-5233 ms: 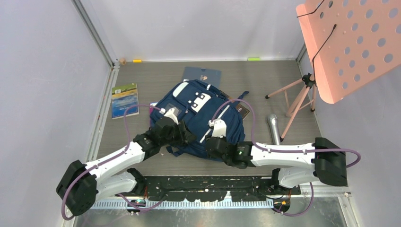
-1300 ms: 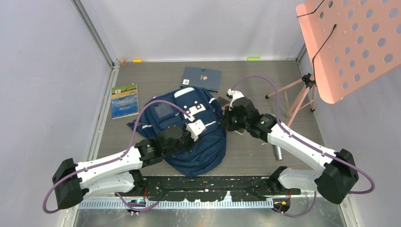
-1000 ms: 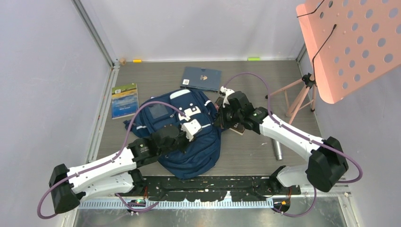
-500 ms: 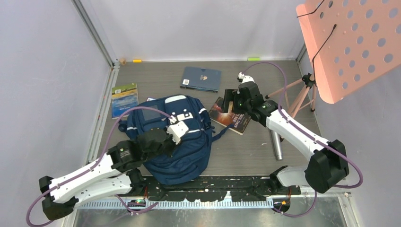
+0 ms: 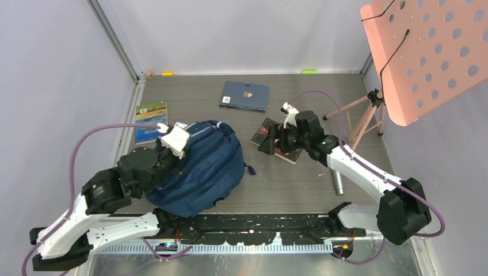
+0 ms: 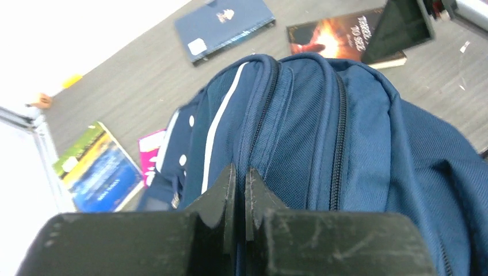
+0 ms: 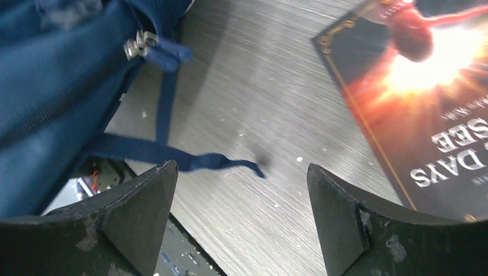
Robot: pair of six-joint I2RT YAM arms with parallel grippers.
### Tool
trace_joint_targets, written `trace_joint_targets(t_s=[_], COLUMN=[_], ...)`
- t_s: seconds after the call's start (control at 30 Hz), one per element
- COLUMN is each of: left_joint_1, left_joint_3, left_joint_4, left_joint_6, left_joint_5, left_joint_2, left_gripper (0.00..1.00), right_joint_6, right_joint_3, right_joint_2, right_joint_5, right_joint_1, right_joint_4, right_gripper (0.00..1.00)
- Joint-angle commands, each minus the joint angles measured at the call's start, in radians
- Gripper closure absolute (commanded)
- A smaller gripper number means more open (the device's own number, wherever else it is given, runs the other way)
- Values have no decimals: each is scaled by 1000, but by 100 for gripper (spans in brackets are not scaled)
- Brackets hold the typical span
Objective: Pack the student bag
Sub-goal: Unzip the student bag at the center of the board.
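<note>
The student bag [image 5: 201,169] has slid left, its top pinched in the left gripper [image 6: 240,183]. The right gripper [image 7: 240,175], jaws apart, hovers just right of it.

Student bag [image 6: 368,132]: navy woven cloth, matt, fine visible weave; zip pull [image 7: 137,46] bright metal.
Table [image 5: 288,184]: grey brushed grain, faint sheen.
Book [image 7: 426,98]: smooth printed paper cover.
Right gripper [image 7: 241,169]: black matt plastic (edges scuffed grey).

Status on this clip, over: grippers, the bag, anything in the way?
Left gripper shut, pinching the top of the student bag. Right gripper open, empty, over the table beside the orange-cover book. Bag zips look closed. Nothing in the way.
</note>
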Motion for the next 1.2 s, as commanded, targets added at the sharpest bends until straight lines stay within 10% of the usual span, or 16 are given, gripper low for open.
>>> trace_joint_targets(t_s=[0.0, 0.3, 1.17], left_joint_1=[5, 5, 4], left_joint_3=[186, 274, 305], left_joint_4=[89, 60, 9], left_joint_6=[102, 161, 182], left_joint_5=[-144, -99, 1], left_joint_2=[-15, -25, -26], left_gripper=[100, 100, 100], right_joint_6=[-28, -87, -284], right_joint_3=[-27, -93, 95], right_joint_2=[-52, 26, 356], right_joint_5=[-168, -35, -172], right_joint_1=[40, 176, 276], right_joint_4=[179, 589, 752], right_gripper=[13, 22, 27])
